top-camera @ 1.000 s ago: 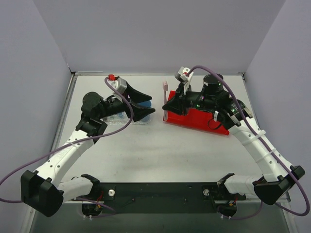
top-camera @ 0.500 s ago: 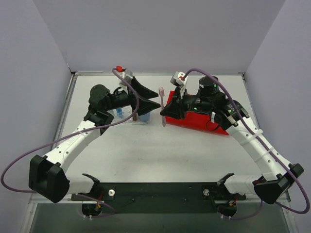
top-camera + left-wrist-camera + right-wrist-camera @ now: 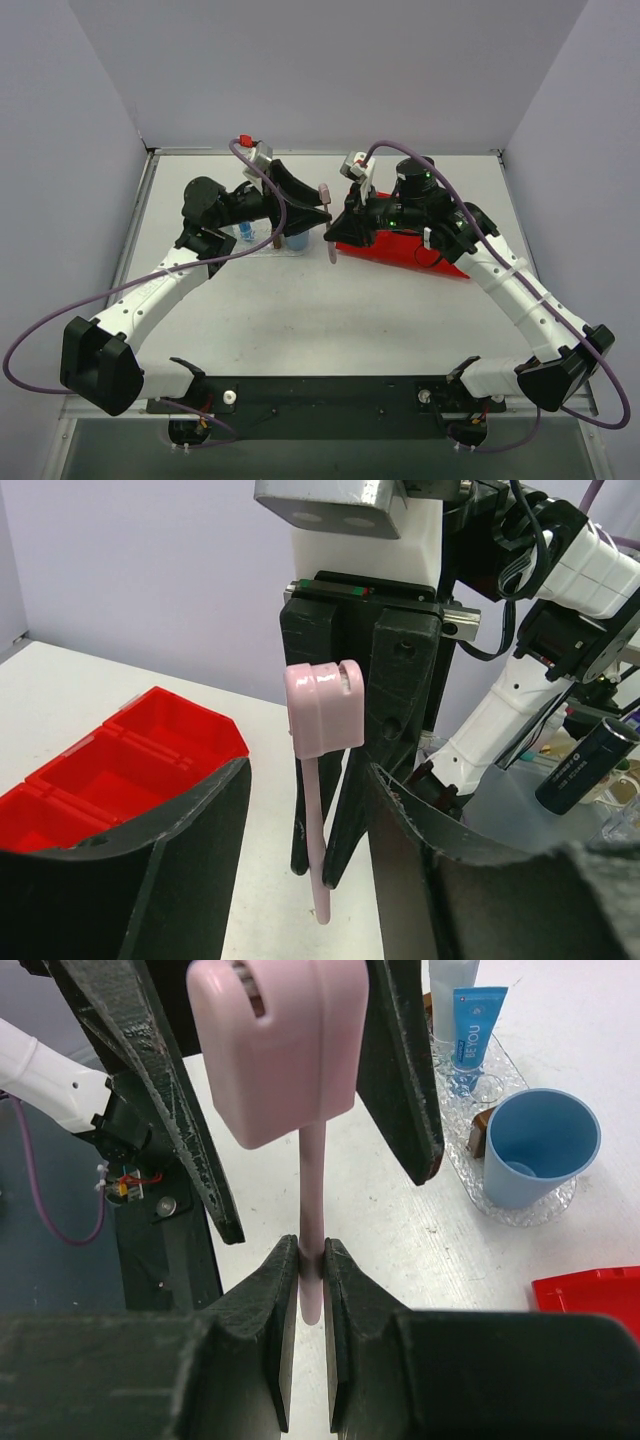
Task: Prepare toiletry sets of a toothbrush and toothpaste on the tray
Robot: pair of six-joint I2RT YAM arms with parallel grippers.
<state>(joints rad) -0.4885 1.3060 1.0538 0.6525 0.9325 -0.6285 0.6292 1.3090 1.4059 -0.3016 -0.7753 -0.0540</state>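
The pink-white toothbrush [image 3: 328, 226] hangs upright over the table, capped head on top. My right gripper [image 3: 311, 1250] is shut on the low end of its handle [image 3: 312, 1190]. My left gripper [image 3: 308, 770] is open. Its two fingers flank the toothbrush [image 3: 318, 820] on either side without touching it. The clear bumpy tray [image 3: 530, 1215] lies to the left of the red bin. In it stand a blue toothpaste tube [image 3: 468, 1045] and a white one [image 3: 450, 990]. From above, my left arm hides most of the tray [image 3: 258, 248].
A round blue cup [image 3: 540, 1150] stands at the tray's right end. The red bin with compartments [image 3: 400, 246] sits under my right arm [image 3: 100, 770]. Grey walls close in the table at the back and both sides.
My right gripper has carried the toothbrush a little to the left. The left gripper swung right to meet it and its jaws narrowed a little.
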